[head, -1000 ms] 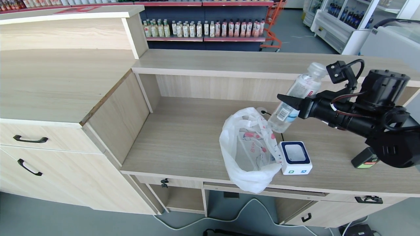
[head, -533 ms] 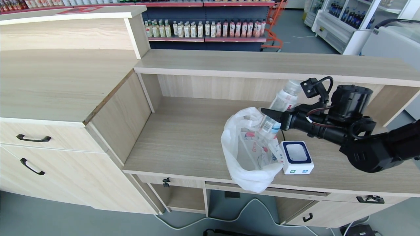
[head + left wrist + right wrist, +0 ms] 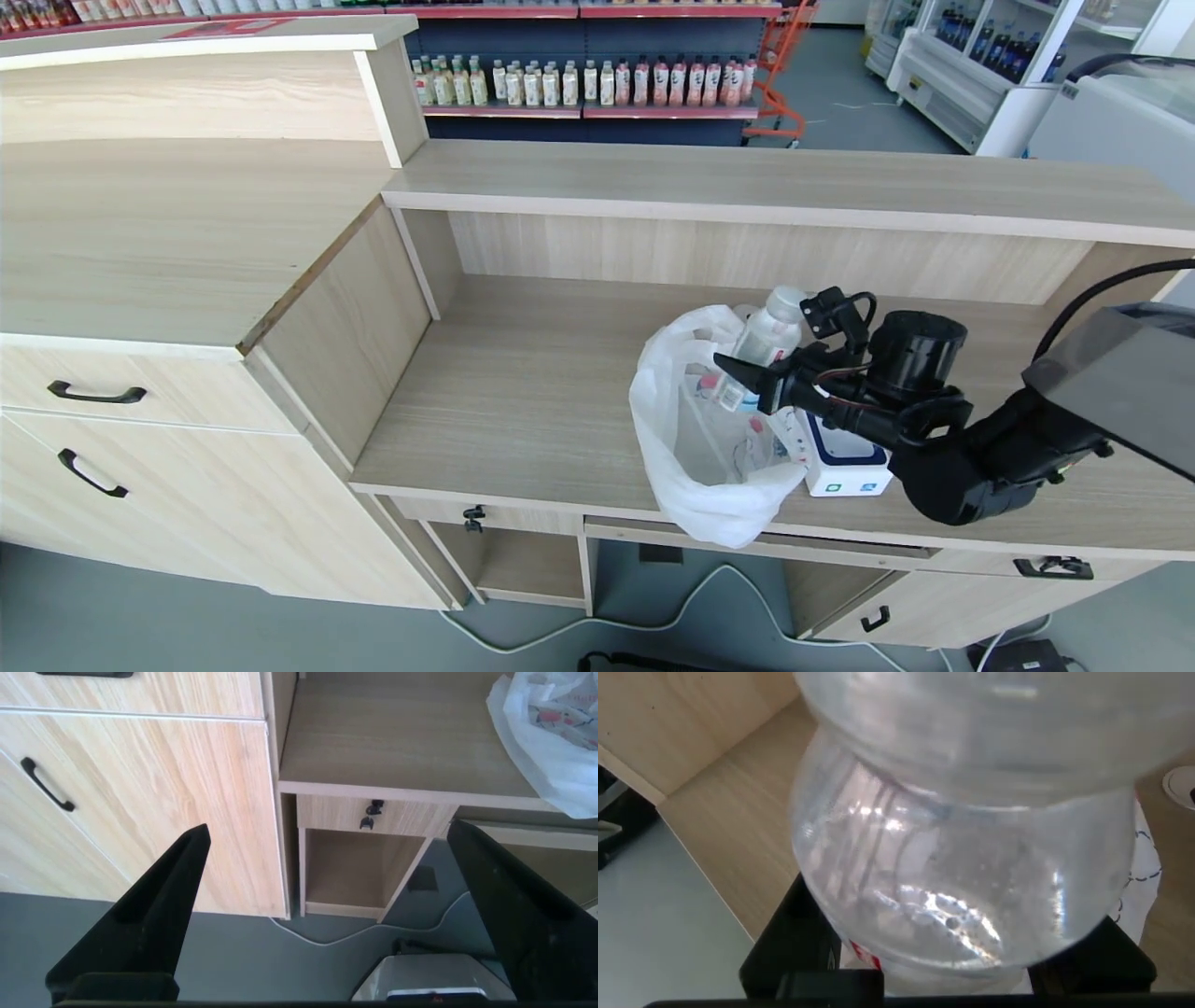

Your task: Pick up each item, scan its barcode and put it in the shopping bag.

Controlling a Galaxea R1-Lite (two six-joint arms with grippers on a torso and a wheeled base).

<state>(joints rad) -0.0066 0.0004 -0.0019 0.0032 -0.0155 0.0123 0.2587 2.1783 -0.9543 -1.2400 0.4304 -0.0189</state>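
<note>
- Bottle (image 3: 767,342): clear plastic with a pale cap, tilted, cap end up towards the counter's back panel. Its lower, labelled end dips into the open mouth of the shopping bag. In the right wrist view its rounded body (image 3: 952,877) sits close to the lens.
- Right gripper (image 3: 744,375): fingers clamped on the bottle's body, poised over the bag's opening.
- Shopping bag (image 3: 677,481): white plastic with red print, standing open on the counter (image 3: 523,401) near its front edge.
- Scanner (image 3: 845,464): white box, just beside the bag on the robot's right, partly hidden by the right arm.
- Left gripper (image 3: 327,831): jaws spread wide, empty, low before the cabinet front.
</note>
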